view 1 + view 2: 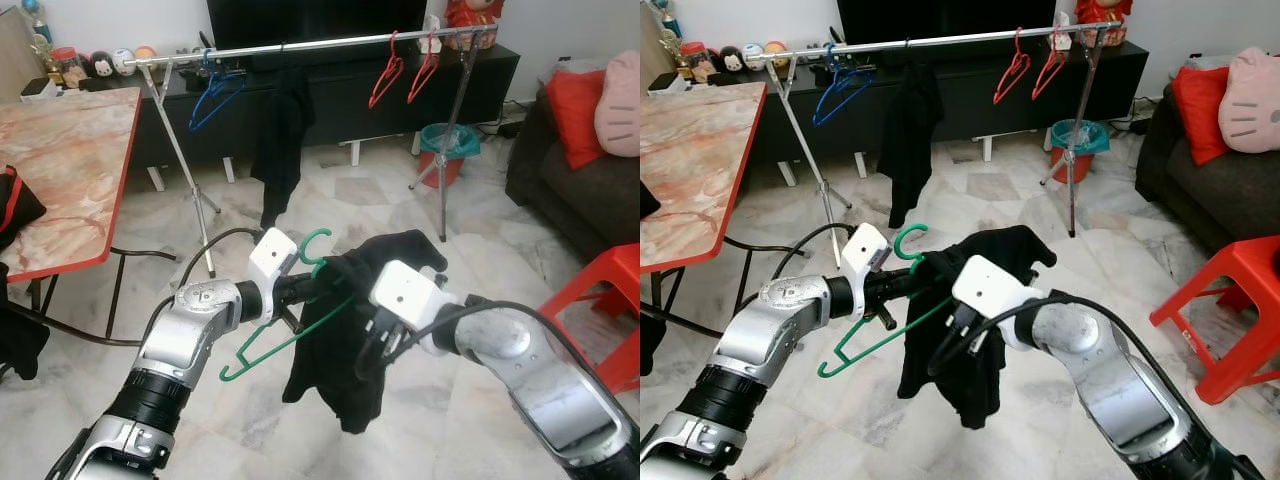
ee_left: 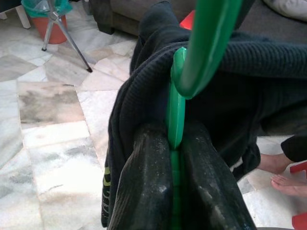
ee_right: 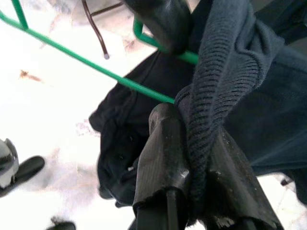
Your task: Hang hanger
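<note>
A thin green plastic hanger (image 1: 283, 342) is held in mid-air between the robot's two arms, above a pale marble-patterned tile floor (image 1: 420, 215). Its hook (image 1: 313, 243) curls upward and its triangular frame slants down toward the robot's left. A black knitted garment (image 1: 345, 340) with a ribbed texture is draped over one side of the hanger and hangs in loose folds.

The left gripper (image 2: 175, 182) has its two black, scuffed fingers pressed together on the hanger's flat green neck, just below the hook. The right gripper (image 3: 189, 163) has its fingers pinched on a thick ribbed edge of the garment, with the hanger's thin green bar crossing just beyond them.

Further back stands a clothes rack (image 1: 300, 45) — a long silver metal rail on slim tripod legs. On it hang a blue hanger (image 1: 215, 95), another dark garment (image 1: 280, 140) and two red hangers (image 1: 405, 70).

To the robot's left is a table (image 1: 70, 160) with a glossy marbled pink top and red edge. To its right are a dark sofa (image 1: 575, 195) with a red cushion (image 1: 578, 105) and a red plastic stool (image 1: 605, 300). A person's bare feet (image 2: 283, 175) show in the left wrist view.
</note>
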Controlling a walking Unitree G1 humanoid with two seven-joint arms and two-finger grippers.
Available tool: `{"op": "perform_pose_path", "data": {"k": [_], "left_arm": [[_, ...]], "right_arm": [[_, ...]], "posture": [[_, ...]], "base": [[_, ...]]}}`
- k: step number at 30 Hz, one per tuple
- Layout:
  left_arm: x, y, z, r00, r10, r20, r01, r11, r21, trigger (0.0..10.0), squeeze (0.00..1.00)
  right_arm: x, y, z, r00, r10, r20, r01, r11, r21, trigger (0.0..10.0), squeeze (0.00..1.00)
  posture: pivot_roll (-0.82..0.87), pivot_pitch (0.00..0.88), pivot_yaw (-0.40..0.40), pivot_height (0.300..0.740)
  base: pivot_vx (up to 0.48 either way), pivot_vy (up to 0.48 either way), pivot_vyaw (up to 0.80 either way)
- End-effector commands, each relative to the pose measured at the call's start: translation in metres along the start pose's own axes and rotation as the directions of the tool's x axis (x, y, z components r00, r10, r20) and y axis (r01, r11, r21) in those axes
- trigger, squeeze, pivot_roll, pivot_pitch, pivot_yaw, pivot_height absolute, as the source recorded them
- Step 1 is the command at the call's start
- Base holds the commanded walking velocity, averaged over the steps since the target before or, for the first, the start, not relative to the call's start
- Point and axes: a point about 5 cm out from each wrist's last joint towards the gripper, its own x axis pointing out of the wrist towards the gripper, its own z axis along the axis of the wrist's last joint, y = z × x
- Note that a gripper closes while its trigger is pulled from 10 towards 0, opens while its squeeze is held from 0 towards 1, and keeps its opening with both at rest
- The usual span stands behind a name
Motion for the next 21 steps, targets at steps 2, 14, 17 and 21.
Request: {"op": "perform_pose_path", "data": {"k": [2,14,17,21], "left_arm": [[-0.004,0.003,0.009,0.999,0.015,0.046,-0.016,1.000,0.023,10.0,0.00],[-0.003,0.003,0.009,0.999,0.020,0.045,-0.021,0.999,0.029,10.0,0.00],[-0.003,0.003,0.009,0.999,0.015,0.044,-0.016,1.000,0.027,10.0,0.00],[-0.006,0.003,0.006,0.999,0.003,0.034,-0.004,1.000,0.029,10.0,0.00]], "right_arm": [[-0.004,0.003,0.000,1.000,0.020,0.006,-0.019,0.999,-0.028,10.0,0.43],[-0.006,0.004,0.002,0.999,0.032,0.044,-0.031,0.999,-0.025,10.0,1.00],[-0.008,0.004,0.004,0.997,0.037,0.067,-0.035,0.999,-0.025,10.0,1.00],[-0.015,-0.010,-0.004,0.999,-0.039,0.035,0.040,0.999,-0.036,10.0,1.00]], "posture": [[-0.18,0.000,0.018,0.740],[-0.19,0.000,0.022,0.740],[-0.19,0.000,0.022,0.740],[-0.19,0.000,0.022,0.740]], "base": [[0.000,0.000,0.00],[0.000,0.000,0.00],[0.000,0.000,0.00],[0.000,0.000,0.00]]}}
